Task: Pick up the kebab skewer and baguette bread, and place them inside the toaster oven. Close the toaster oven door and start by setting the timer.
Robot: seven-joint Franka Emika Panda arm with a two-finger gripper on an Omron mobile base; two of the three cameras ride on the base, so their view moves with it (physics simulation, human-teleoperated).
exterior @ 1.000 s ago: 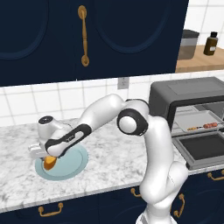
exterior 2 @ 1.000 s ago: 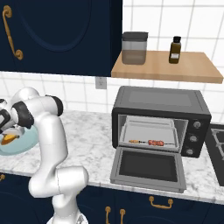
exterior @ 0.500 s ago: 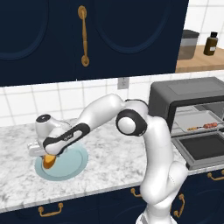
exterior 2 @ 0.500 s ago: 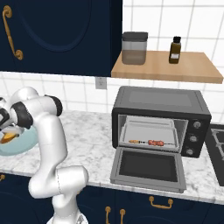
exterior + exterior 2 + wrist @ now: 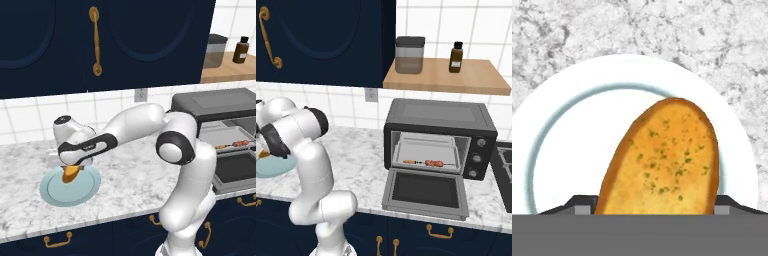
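Straddling the bread (image 5: 662, 160) over the plate (image 5: 52, 192), the gripper (image 5: 70, 172) is seen clenched across its light, crusty, crushable middle.

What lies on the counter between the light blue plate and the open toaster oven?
Nothing rests there. In the left base view, bare marble counter runs from the plate to the toaster oven, crossed overhead by the arm.

Golden baguette bread (image 5: 667, 160), green-flecked

Kitchen: marble counter (image 5: 361, 150), navy cabinets (image 5: 125, 40), tiled wall (image 5: 346, 102), toaster oven (image 5: 438, 120).
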